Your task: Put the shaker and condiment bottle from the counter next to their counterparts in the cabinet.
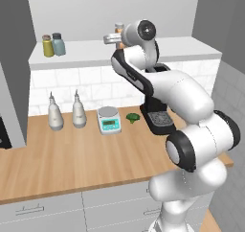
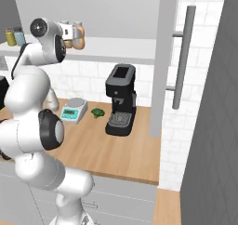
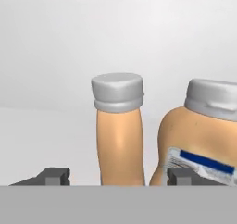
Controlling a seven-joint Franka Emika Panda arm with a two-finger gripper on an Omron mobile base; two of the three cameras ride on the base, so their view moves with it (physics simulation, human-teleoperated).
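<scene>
hand view: you're seeing the slim condiment bottle [image 3: 119,135] standing upright, the bulging orange bottle [image 3: 200,140] just right of it.
gripper [image 3: 113,177]: fingers sitting wide either side of the slim bottle, not touching.
base views: shaker [image 1: 59,44] standing beside the yellow-green shaker [image 1: 47,46].
surface: white cabinet [image 1: 91,51] shelf over the counter [image 1: 72,159].

A black coffee machine [image 1: 158,106] stands at the back of the table against the white tiled wall [image 1: 91,85]. Just to its left lies a small green broccoli floret [image 1: 133,117]. Left of the broccoli sits a white kitchen scale [image 1: 109,119] with a green display. Further left of the scale, two white spray bottles [image 1: 67,112] stand upright, side by side.
</scene>
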